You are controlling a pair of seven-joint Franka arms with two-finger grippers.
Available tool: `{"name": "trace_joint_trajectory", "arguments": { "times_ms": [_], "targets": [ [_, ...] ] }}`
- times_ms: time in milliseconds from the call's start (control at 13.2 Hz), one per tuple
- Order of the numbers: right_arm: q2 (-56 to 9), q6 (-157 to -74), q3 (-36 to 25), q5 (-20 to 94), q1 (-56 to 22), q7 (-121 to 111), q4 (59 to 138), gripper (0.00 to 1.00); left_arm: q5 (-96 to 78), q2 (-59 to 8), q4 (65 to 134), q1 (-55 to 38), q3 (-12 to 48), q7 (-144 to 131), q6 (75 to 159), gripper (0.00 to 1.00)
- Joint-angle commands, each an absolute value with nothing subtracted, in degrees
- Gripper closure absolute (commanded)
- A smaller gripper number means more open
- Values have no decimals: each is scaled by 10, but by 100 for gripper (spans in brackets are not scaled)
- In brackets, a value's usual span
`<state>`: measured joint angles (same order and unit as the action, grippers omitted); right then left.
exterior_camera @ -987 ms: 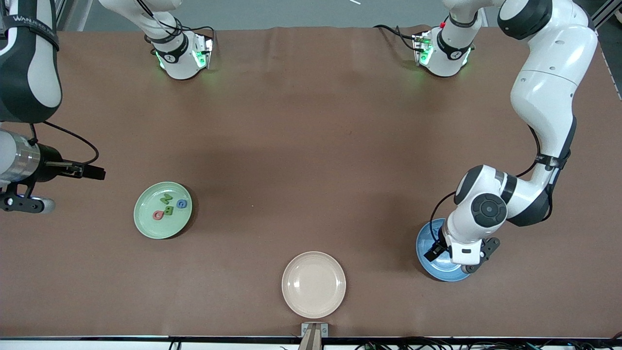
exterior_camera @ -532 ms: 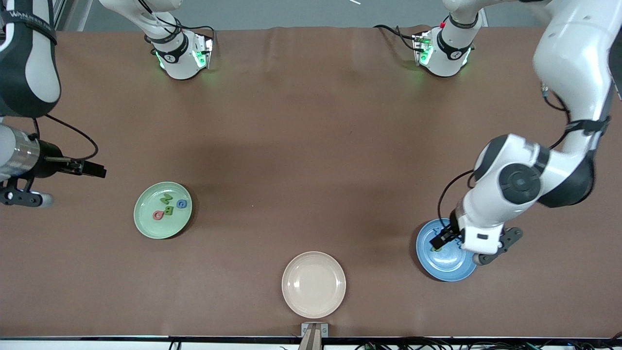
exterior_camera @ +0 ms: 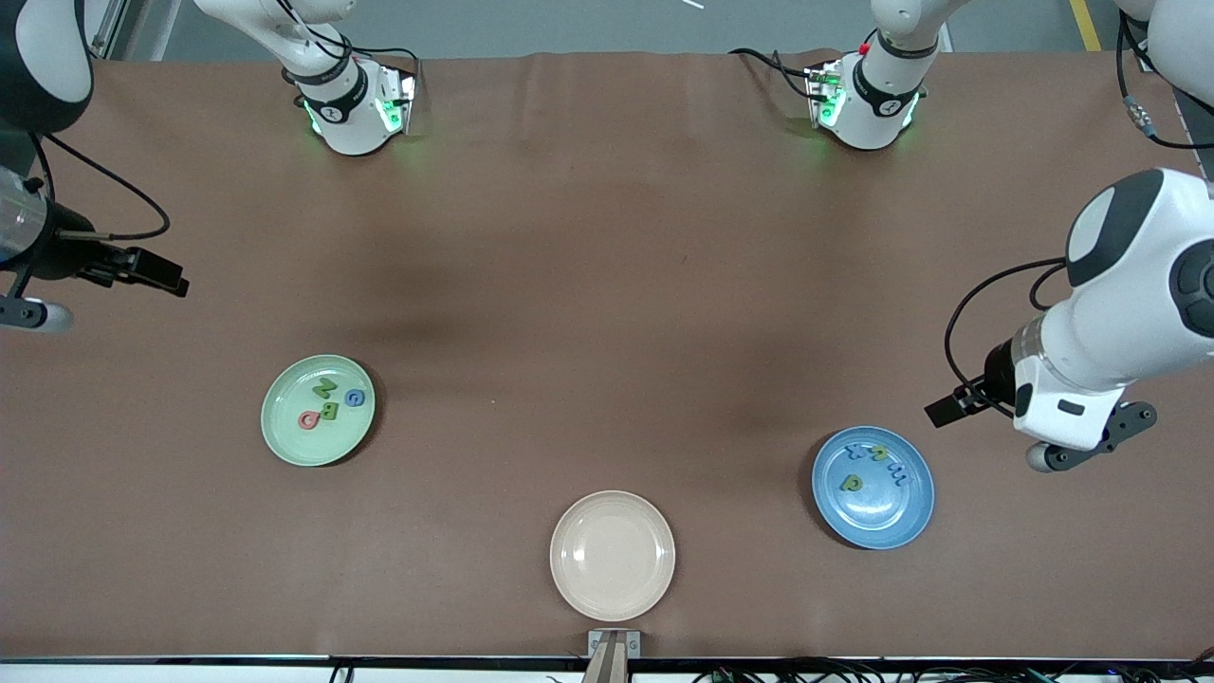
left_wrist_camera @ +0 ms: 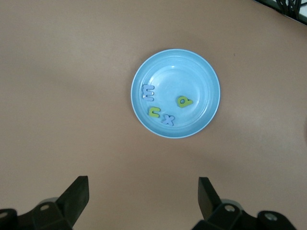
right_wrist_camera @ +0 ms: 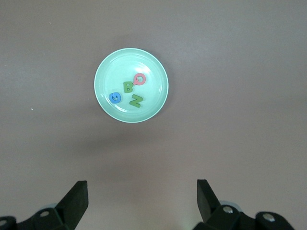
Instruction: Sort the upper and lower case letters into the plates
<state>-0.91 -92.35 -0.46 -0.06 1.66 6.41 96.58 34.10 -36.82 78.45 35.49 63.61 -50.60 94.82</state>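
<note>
Under your left gripper [left_wrist_camera: 141,199], spread and empty, the blue plate [left_wrist_camera: 208,76] holds four lowercase letters; the right gripper [right_wrist_camera: 141,199], also spread, hangs above the green plate [right_wrist_camera: 156,64] with its capitals; the beige plate [exterior_camera: 569,579] is bare, so park both arms clear.

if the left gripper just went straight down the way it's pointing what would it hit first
Probably bare table. The left gripper is open and empty, pointing down, with the blue plate ahead of its fingertips rather than between them. Its line likely lands on cloth beside that plate, though depth is hard to judge.
</note>
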Motion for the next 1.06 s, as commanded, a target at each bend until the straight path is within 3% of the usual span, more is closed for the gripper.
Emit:
{"name": "trace_joint_trajectory", "arguments": {
  "times_ms": [0,608,987],
  "targets": [
    [30,-938,-1,7,18,58,1006,0,341,-333,797,355,639,-501,932,0],
    [41,-941,0,7,8,58,1007,0,313,-255,795,347,641,-447,892,0],
    [52,-938,-1,7,10,58,1006,0,209,-158,795,238,467,-385,890,0]
  ]
}}
